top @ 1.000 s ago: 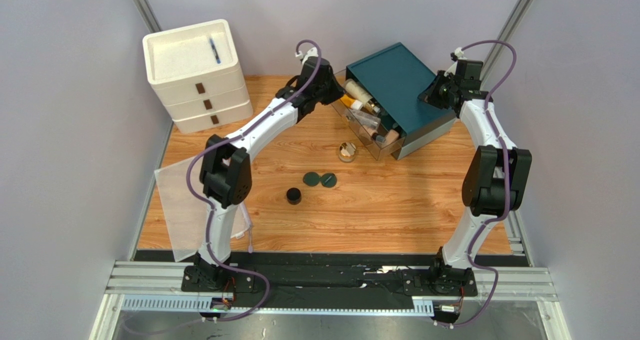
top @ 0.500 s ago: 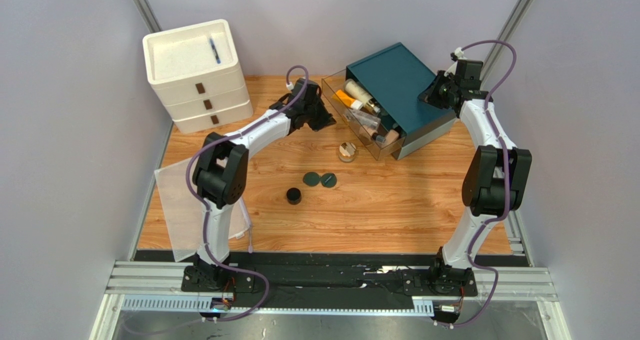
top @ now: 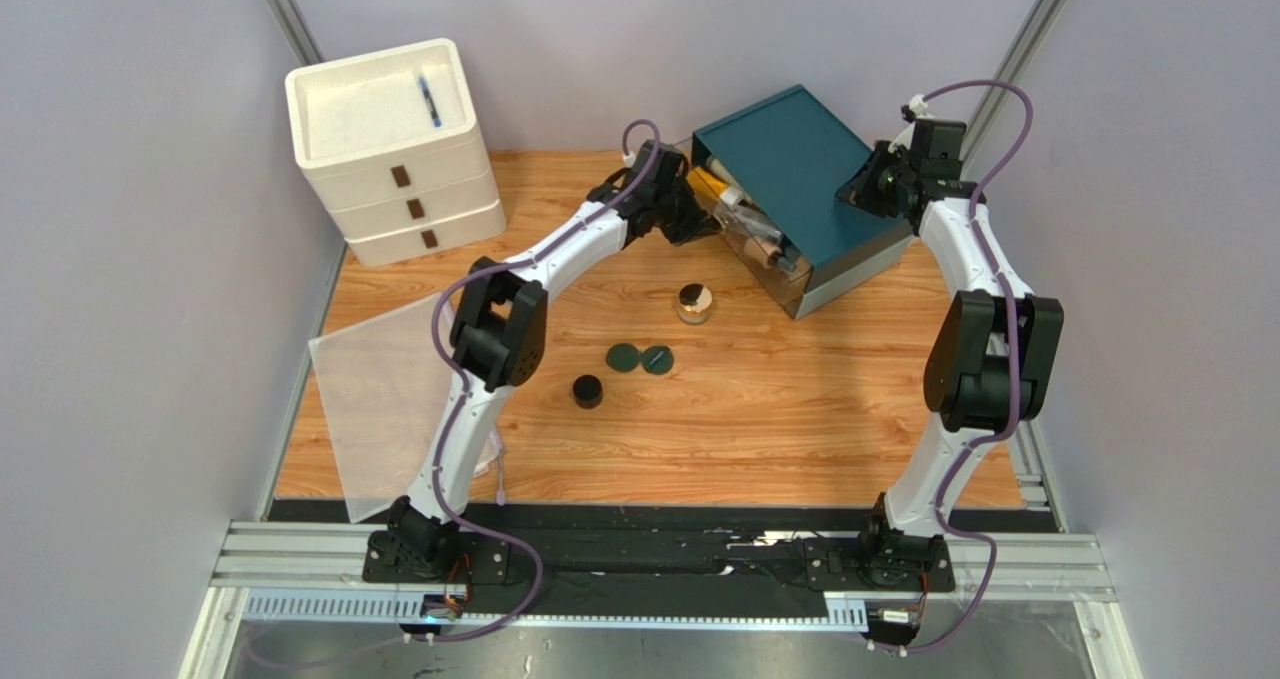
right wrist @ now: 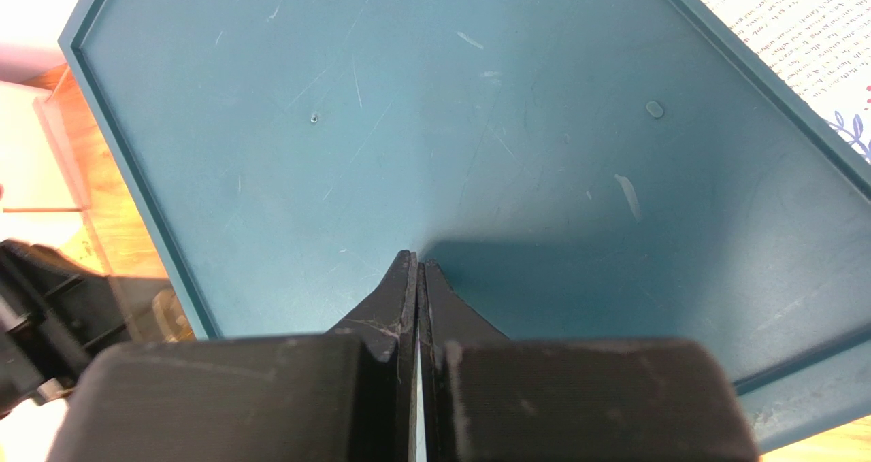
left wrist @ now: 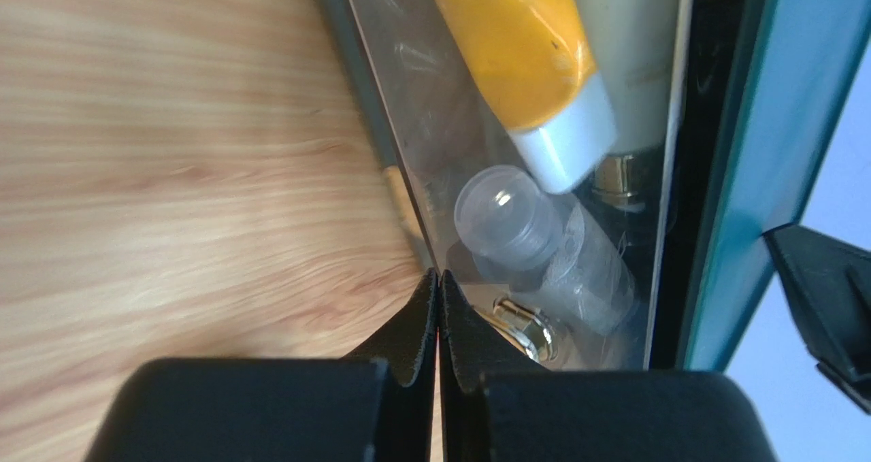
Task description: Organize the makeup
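Clear drawer [top: 751, 238]: sticks partway out of the front of the teal box [top: 789, 154]. Its long front wall faces the left claw [left wrist: 438, 278].
Left claw: pinched tight and holding nothing. Its tips touch the drawer's front wall, and the teal box is straight past the drawer.
Right claw [right wrist: 417, 263]: pinched tight and holding nothing, with its tips on top of the teal box.
Makeup inside: the orange tube [left wrist: 521, 44] and clear bottle [left wrist: 511, 217] lie in the drawer.
Makeup left out: the gold-lidded jar [top: 693, 303] is just in front of the teal box. The green compacts [top: 622, 357] and black jar [top: 586, 391] are farther from it, on the surface.
Nearer arm: the left one, I think.
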`<state>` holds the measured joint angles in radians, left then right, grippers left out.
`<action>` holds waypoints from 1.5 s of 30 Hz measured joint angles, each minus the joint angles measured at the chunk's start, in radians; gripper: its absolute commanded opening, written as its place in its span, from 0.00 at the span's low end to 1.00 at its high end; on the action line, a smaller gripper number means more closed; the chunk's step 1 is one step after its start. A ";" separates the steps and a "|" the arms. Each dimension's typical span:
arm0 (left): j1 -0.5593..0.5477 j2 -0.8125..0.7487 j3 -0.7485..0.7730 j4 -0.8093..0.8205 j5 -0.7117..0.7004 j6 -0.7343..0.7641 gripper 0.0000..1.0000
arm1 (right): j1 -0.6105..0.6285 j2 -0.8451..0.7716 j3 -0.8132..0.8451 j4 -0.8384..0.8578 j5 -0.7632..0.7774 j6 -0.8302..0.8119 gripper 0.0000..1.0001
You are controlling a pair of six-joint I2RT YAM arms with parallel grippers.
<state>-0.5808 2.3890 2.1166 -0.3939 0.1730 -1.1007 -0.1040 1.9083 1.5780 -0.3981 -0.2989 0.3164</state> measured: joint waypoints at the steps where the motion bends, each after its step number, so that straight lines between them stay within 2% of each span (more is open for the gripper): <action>1: -0.007 0.027 0.039 0.000 0.002 -0.008 0.00 | 0.000 0.000 0.000 0.000 0.000 0.000 0.00; 8: -0.057 0.161 0.211 0.000 0.053 -0.090 0.00 | 0.000 0.000 0.000 0.000 0.000 -0.001 0.00; 19: -0.069 0.174 0.259 -0.030 0.135 -0.077 0.01 | 0.000 0.000 0.000 0.001 -0.002 -0.002 0.00; 21: -0.066 0.160 0.216 0.010 0.136 -0.073 0.13 | 0.000 0.000 0.000 0.000 -0.003 -0.002 0.00; 22: -0.065 0.146 0.174 0.041 0.134 -0.069 0.24 | 0.000 0.000 0.000 0.001 -0.003 -0.002 0.00; 25: -0.062 0.097 0.050 0.085 0.132 -0.047 0.43 | 0.000 0.000 0.000 0.001 -0.003 -0.002 0.00; 26: -0.060 0.087 0.026 0.091 0.130 -0.041 0.53 | 0.000 0.000 0.000 0.001 -0.003 -0.002 0.00; 29: -0.056 0.057 -0.041 0.099 0.124 -0.016 0.63 | 0.000 0.000 0.000 0.001 -0.003 -0.002 0.00; 33: -0.050 0.035 -0.068 0.108 0.106 0.000 0.66 | 0.000 0.000 0.000 0.001 -0.003 -0.002 0.00; 45: -0.045 0.029 -0.037 0.081 0.014 0.015 0.64 | 0.000 0.000 0.000 0.000 -0.003 -0.005 0.00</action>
<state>-0.6258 2.4180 2.0800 -0.3126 0.1875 -1.0859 -0.1043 1.9087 1.5780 -0.3977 -0.3023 0.3111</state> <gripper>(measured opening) 0.648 0.003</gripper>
